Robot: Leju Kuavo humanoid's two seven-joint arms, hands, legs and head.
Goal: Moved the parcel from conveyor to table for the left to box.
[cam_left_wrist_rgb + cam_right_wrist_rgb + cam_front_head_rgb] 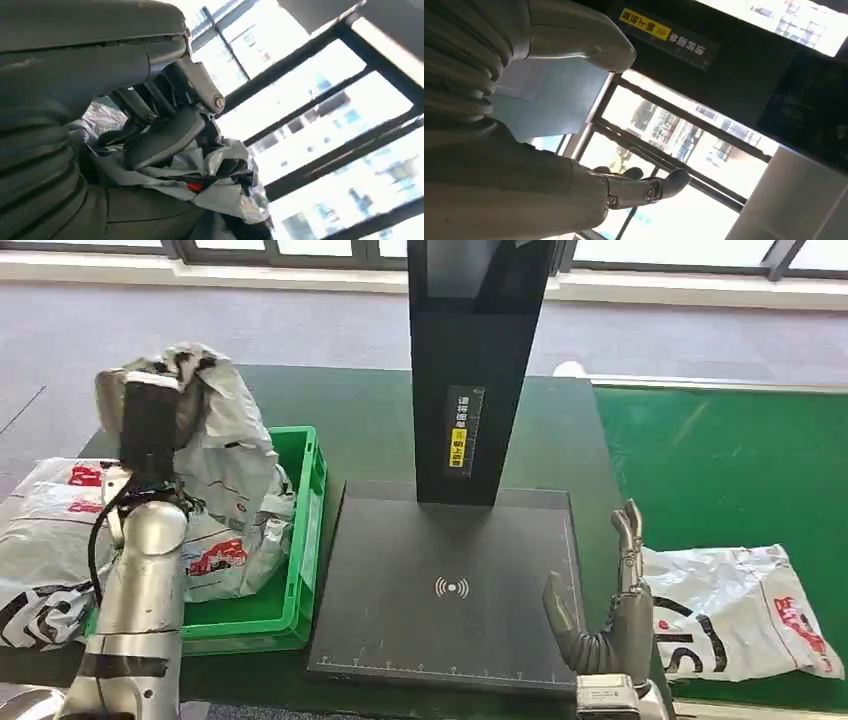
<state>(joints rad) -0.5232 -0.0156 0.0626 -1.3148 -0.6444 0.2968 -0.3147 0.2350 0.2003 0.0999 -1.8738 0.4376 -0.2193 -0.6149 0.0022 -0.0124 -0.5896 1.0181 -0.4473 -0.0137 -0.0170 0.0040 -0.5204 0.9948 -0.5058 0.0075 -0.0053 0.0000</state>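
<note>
Crate (pixel 305 530) left of scanner base (pixel 450 580)

Lighting: daylight, bright, from the windows (pixel 300 248) far beyond both hands. We record blown-out glare behind the left hand (pixel 160 130) and right hand (pixel 634 190) in the wrist views, both hands dim and slightly soft. Head view evenly lit; shadows faint.

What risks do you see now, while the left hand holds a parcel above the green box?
1. The left hand holds the crumpled parcel above the green box; once dropped, it may sit high or slide over the rim.
2. The right hand is open beside the parcel on the conveyor, near the scanner plate; reaching sideways may knock the plate's edge.
</note>
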